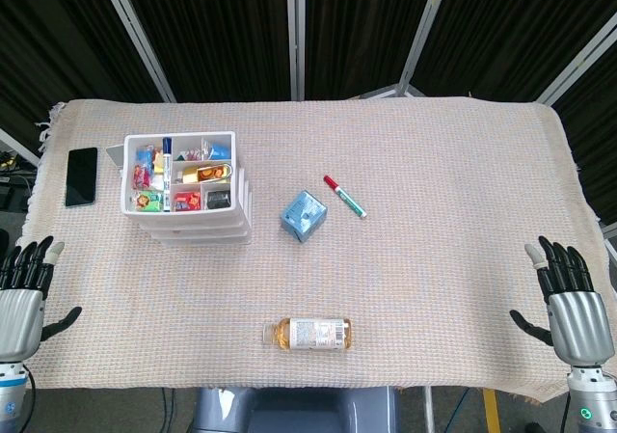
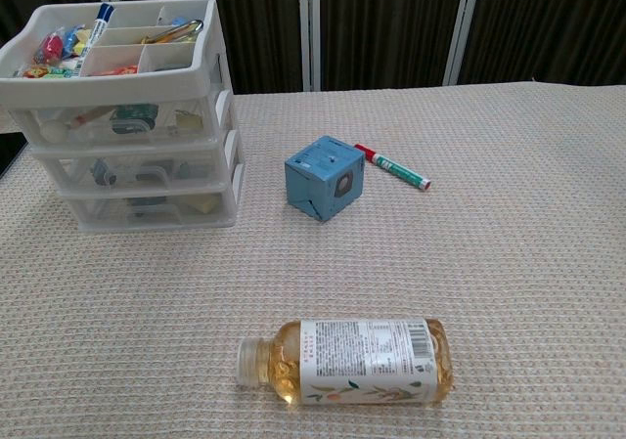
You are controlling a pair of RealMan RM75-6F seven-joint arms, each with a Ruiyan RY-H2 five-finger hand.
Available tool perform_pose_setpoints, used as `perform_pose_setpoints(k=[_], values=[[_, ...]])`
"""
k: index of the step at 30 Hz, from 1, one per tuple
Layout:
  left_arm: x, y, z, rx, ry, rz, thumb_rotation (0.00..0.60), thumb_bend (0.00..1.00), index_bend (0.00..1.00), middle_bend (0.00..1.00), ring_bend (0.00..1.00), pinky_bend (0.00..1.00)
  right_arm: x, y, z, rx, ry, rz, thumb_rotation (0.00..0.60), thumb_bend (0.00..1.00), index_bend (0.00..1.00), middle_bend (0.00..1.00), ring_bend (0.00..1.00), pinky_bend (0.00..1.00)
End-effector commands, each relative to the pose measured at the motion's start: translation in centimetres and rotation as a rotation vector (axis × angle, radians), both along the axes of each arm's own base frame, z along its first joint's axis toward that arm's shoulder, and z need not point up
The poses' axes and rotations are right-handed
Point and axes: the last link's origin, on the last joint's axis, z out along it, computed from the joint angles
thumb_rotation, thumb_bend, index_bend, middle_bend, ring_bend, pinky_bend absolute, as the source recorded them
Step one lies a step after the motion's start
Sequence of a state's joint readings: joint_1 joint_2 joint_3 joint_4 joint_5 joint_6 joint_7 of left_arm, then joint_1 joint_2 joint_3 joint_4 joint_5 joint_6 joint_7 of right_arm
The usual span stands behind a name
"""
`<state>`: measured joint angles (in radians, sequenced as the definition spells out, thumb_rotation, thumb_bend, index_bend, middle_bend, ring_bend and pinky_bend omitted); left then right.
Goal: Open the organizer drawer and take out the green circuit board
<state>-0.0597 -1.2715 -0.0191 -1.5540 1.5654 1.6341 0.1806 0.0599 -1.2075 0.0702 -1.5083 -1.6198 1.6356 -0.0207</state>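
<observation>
At table edges, both hands [image 1: 24, 303] [image 1: 569, 303] hover empty; organizer [image 2: 127, 116] drawers seemingly closed.

I saw a beige woven cloth [image 1: 434, 259] over the worktop. The organizer [image 2: 127, 136] was translucent white, holding bright bits I couldn't quite sort by colour. The cube [image 2: 326, 178] was blue, the marker [image 2: 393, 167] green with a red cap, the bottle [image 2: 347, 361] amber with a white label, and the phone [image 1: 81, 176] black.
</observation>
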Motion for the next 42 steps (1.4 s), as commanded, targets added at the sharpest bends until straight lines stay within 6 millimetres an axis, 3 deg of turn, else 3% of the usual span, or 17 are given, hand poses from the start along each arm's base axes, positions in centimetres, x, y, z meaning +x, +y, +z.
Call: perform_pose_setpoints(k=[1,22,28,30,32,34,37,42], values=[[0.1,0.0,-0.1,-0.002,0.002,-0.001,0.6,0.13,0.0,0.0,0.0,0.0,0.0,0.0,0.0,0.002,-0.001,-0.001,0.6,0.03,0.06,0.0,0.0,0.0],[-0.1,0.2,-0.6,-0.036,-0.003,0.018,0.6,0.13,0.0,0.0,0.0,0.0,0.3,0.0,-0.2,0.011,-0.015,-0.008,0.6,0.03,0.06,0.0,0.0,0.0],[0.3,0.4,-0.9,-0.039,-0.022,0.011,0.6,0.18,0.0,0.0,0.01,0.02,0.2,0.0,-0.4,0.022,-0.018,-0.016,0.6,0.03,0.06,0.0,0.0,0.0],[0.6,0.6,-1.2,-0.039,-0.049,0.0,0.6,0.24,0.0,0.09,0.17,0.16,0.2,0.1,-0.3,0.022,-0.024,-0.014,0.6,0.03,0.06,0.0,0.0,0.0],[1.2,1.0,-1.3,-0.006,-0.105,-0.029,0.6,0.35,0.0,0.4,0.5,0.44,0.3,0.2,-0.2,0.022,-0.028,-0.01,0.6,0.03,0.07,0.0,0.0,0.0],[1.8,1.4,-1.9,0.016,-0.19,-0.061,0.6,0.45,0.0,0.58,0.66,0.57,0.4,0.3,-0.2,0.025,-0.033,-0.01,0.6,0.03,0.07,0.0,0.0,0.0],[2.4,1.6,-3.0,-0.031,-0.331,-0.07,0.6,0.54,0.0,0.69,0.75,0.66,0.4,0.3,-0.2,0.03,-0.038,-0.011,0.6,0.03,0.07,0.0,0.0,0.0],[3.3,2.3,-4.8,-0.207,-0.547,-0.03,0.6,0.57,0.0,0.76,0.81,0.71,0.4,0.4,-0.5,0.051,-0.04,-0.016,0.6,0.03,0.07,0.0,0.0,0.0]])
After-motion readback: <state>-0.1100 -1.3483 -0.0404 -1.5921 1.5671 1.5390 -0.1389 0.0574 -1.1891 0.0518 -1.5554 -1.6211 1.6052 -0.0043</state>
